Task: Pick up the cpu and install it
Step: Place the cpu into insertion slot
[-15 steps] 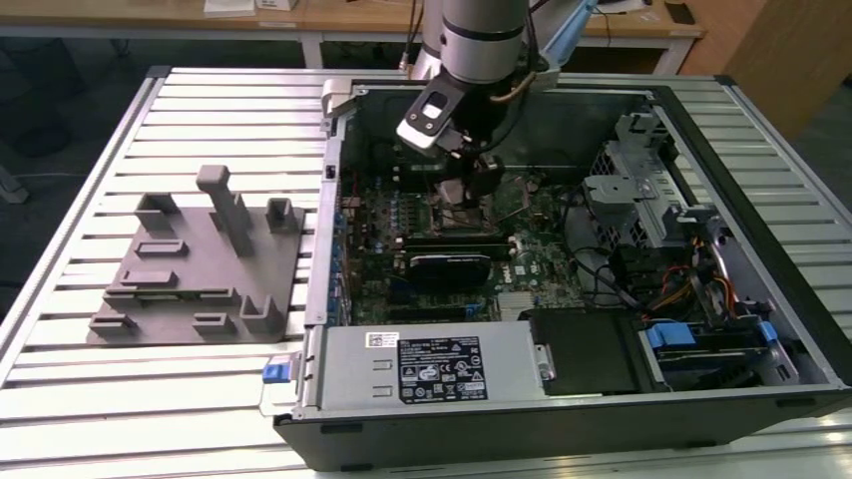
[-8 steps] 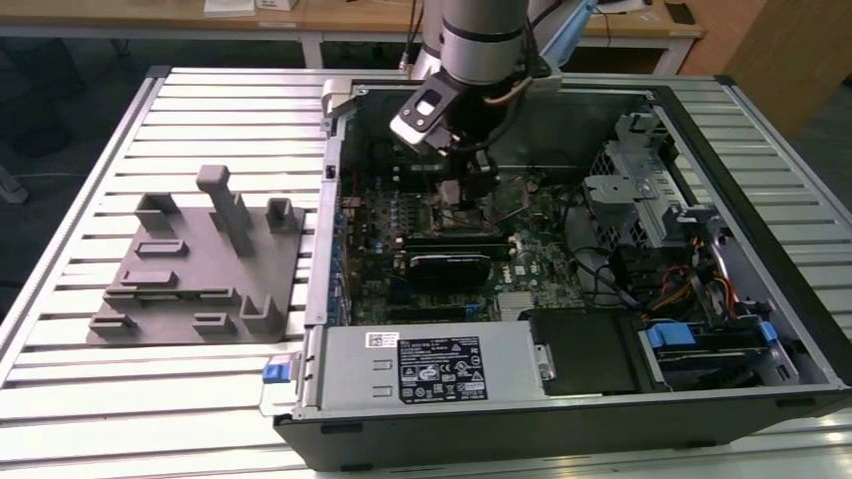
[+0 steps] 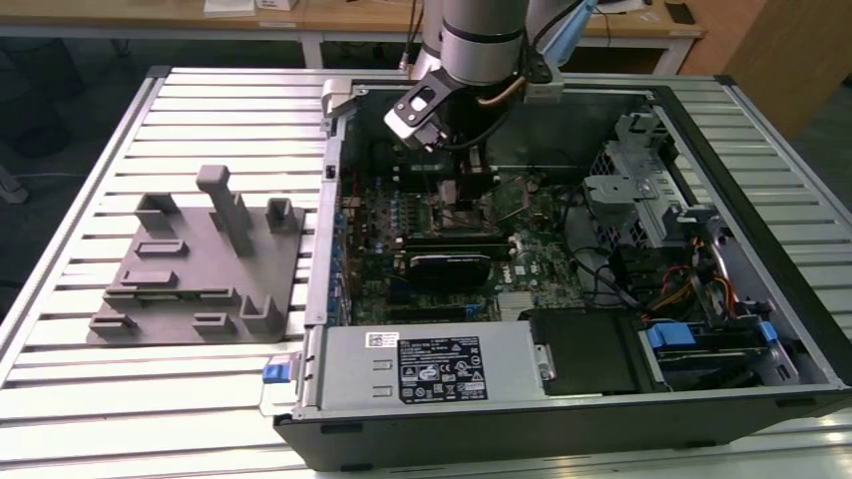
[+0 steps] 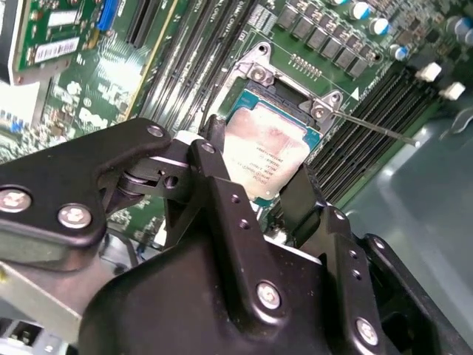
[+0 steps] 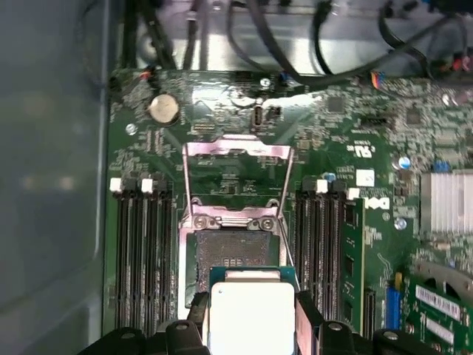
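Note:
The cpu (image 5: 251, 314) is a flat square chip with a silvery top and thin blue-green rim, and my gripper (image 5: 251, 325) is shut on it. One black finger (image 4: 211, 159) presses on each of two opposite edges of the cpu (image 4: 270, 151). It hangs just above the open socket (image 5: 230, 255) and covers part of it. The socket's metal load plate (image 5: 236, 177) is flipped up and back. In the exterior view my gripper (image 3: 450, 190) reaches down into the open computer case (image 3: 745, 130) over the motherboard.
Memory slots (image 5: 140, 251) flank the socket on both sides. Black cables (image 5: 295, 44) run along the board's edge. A grey fixture with upright blocks (image 3: 200, 269) lies on the slatted table at the exterior view's left. The power supply (image 3: 413, 364) and drive cage (image 3: 639, 180) crowd the case.

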